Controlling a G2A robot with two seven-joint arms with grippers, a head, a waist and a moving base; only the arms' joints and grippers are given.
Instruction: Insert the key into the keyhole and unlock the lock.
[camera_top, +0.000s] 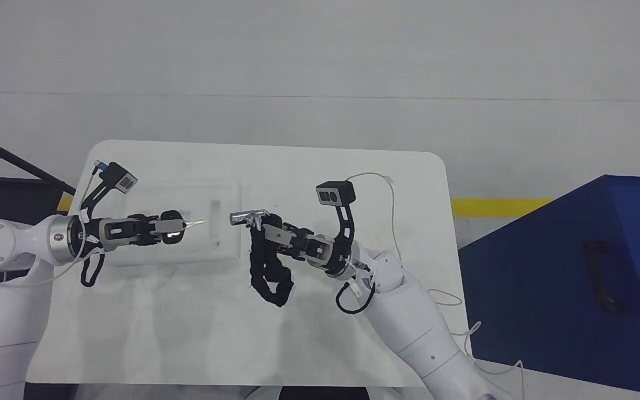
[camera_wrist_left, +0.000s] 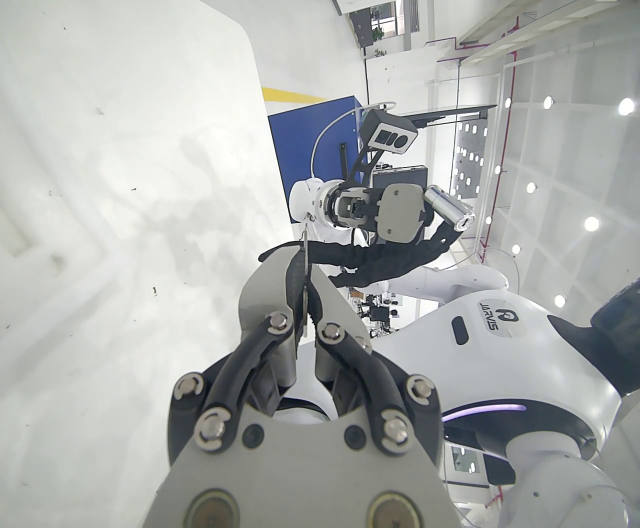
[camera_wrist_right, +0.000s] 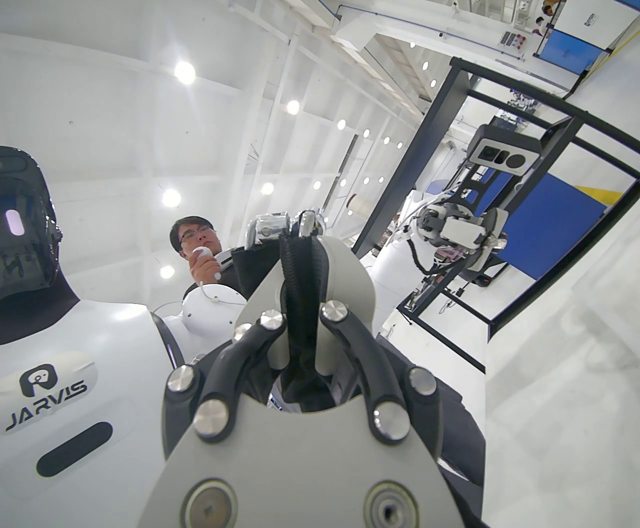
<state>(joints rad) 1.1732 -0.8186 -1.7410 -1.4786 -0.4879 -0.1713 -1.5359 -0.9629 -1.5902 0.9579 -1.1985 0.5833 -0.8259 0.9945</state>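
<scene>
Plainly the left gripper (camera_wrist_left: 302, 274) is pinched tight on the key (camera_wrist_left: 304, 241), thin, stiff and slippery, blade jutting beyond its tips; just ahead, the right gripper (camera_wrist_right: 300, 250) clamps the lock (camera_wrist_left: 449, 211) by its limp black sleeve, seemingly behind the heavy steel barrel.

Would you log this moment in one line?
left hand: holds thin metal key; right hand: holds black-cabled silver cylinder lock; key uninserted

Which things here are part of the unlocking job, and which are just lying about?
Part of the job:
key, pinched in the left gripper
lock with its black cable, held in the right gripper

Lying about:
white tray on the table
blue cabinet on the floor past the table
</scene>
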